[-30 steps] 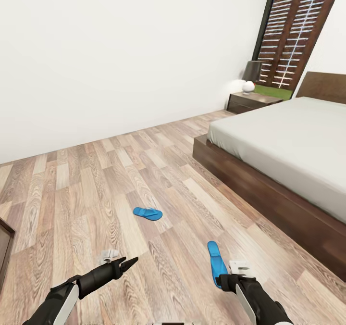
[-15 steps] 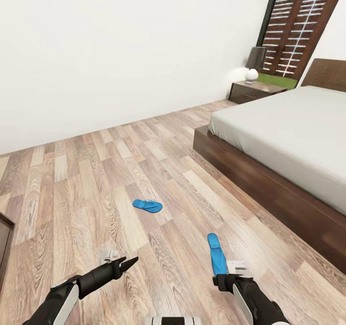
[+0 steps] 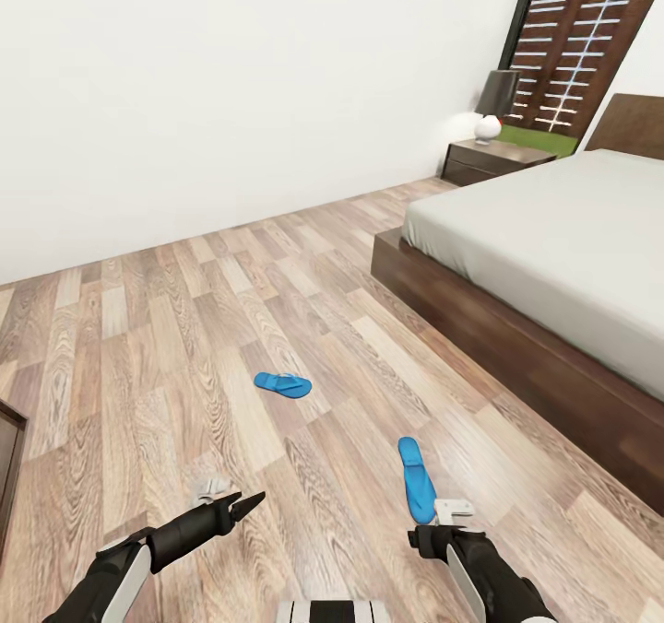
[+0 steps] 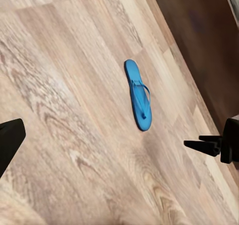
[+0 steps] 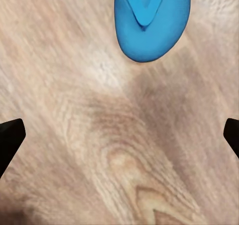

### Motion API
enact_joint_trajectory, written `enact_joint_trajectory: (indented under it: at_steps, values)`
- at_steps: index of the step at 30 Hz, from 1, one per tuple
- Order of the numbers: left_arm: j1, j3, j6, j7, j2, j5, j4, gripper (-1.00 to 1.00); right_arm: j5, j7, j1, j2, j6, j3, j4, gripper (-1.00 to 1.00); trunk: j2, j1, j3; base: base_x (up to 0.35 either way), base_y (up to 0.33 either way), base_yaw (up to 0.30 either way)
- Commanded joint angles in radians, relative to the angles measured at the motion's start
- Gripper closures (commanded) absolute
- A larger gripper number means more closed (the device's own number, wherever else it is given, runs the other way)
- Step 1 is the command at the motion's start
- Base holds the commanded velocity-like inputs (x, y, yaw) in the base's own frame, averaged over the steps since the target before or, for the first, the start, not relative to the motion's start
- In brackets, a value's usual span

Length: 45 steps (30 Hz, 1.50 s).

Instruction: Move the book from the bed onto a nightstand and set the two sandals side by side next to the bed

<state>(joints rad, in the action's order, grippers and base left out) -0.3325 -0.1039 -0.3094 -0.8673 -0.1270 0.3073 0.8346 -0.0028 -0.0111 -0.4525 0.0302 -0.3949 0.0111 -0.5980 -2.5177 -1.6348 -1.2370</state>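
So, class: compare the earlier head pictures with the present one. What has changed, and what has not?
Only the camera shifted: the scene slid slightly. The two bright-blue flip-flop sandals lie apart on the wood-plank floor, untouched. Both end effectors, left and right, hover low, holding nothing.

- The bed (image 3: 553,236) runs out of the head view at the right edge, so its far side and most of the headboard (image 3: 630,125) are cut off.
- The nearer sandal (image 5: 152,20) is cropped in the right wrist view, showing perhaps only its toe half.
- The dark furniture corner (image 3: 9,466) at the left edge is too cropped to name.
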Motion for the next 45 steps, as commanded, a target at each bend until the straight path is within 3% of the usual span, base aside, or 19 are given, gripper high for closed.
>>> enact_joint_trajectory:
  at_steps: [1,24,36,45]
  values:
    - [0.0,-0.001,-0.01,-0.003,0.0,0.008,0.0,-1.0,0.0,-0.001,0.0,0.0,-0.006,0.001,-0.002,-1.0,0.0,0.0,-0.001,0.0,0.0,0.0]
    - [0.0,0.001,-0.01,0.001,0.0,0.006,0.0,-1.0,0.0,-0.001,0.0,0.0,-0.004,0.001,-0.002,-1.0,0.0,0.0,-0.001,0.279,-0.022,0.0]
    - [0.0,0.0,-0.009,-0.002,0.0,0.006,0.0,-1.0,0.0,-0.001,0.0,0.0,-0.004,0.001,-0.002,-1.0,0.0,0.0,-0.001,0.051,-0.016,0.0]
    - [0.0,-0.001,-0.01,-0.002,0.0,0.006,0.0,-1.0,0.0,-0.001,0.0,0.0,-0.004,0.001,-0.002,-1.0,-0.002,-0.004,-0.036,0.0,0.0,0.0]
